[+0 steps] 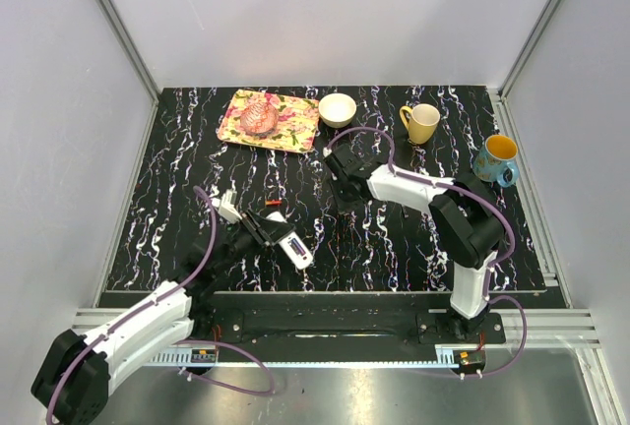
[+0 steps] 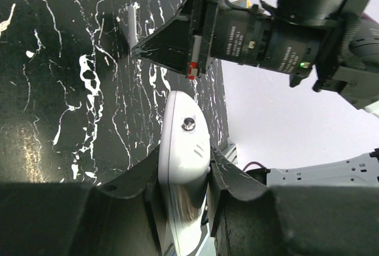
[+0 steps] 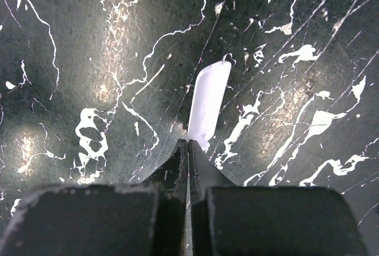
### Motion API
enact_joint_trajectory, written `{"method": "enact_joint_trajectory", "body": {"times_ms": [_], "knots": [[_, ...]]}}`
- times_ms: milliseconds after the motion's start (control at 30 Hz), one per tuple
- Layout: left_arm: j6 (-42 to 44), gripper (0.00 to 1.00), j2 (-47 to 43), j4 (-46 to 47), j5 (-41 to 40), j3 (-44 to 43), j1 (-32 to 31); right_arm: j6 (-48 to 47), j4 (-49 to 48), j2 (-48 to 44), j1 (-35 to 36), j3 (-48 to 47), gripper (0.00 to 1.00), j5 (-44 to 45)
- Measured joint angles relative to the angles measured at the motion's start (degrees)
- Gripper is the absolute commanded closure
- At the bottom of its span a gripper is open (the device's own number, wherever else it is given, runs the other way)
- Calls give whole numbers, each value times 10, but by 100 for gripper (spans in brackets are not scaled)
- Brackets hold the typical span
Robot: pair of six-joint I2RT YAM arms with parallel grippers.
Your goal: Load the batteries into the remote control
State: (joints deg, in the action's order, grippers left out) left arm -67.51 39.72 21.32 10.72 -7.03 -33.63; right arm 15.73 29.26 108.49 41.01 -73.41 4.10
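Top view: my left gripper [image 1: 271, 233] is clamped on the remote [image 1: 296, 251], at the near left-centre of the bench [image 1: 187, 159]. The remote's free end slants toward the near right. My right gripper [image 1: 342, 171] sits mid-bench, well apart from the remote. A tray [image 1: 285, 130], a bowl [image 1: 338, 109] and two mugs stand along the far edge.

Left wrist view: both fingers press the remote's sides. Its white face with one screw is turned toward the camera. The right gripper is beyond it, low over the bench, beside a thin white cover [image 2: 131, 24].

Right wrist view: the jaws are fully together, no gap. Their tips meet the near end of the cover, which lies flat on the bench pointing away. I cannot tell whether the cover is pinched or only touched.
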Motion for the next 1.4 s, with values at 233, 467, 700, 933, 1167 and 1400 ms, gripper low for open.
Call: {"method": "enact_joint_trajectory", "body": {"times_ms": [233,467,700,933,1167,1400], "knots": [[0,100,-40,-5,-1,0,0,16,-41,-19,-4,32,100,-19],[1,100,-41,-12,-1,0,0,86,-147,-96,-74,121,100,-165],[0,100,-39,-9,-1,0,0,185,-322,-101,-177,235,100,-345],[0,100,-28,-1,-1,0,0,223,-377,-67,-190,259,100,-405],[-1,100,-15,10,-1,0,0,235,-390,-65,-203,271,97,-408],[-3,100,-9,22,0,0,0,231,-364,-65,-208,278,90,-386]]}}
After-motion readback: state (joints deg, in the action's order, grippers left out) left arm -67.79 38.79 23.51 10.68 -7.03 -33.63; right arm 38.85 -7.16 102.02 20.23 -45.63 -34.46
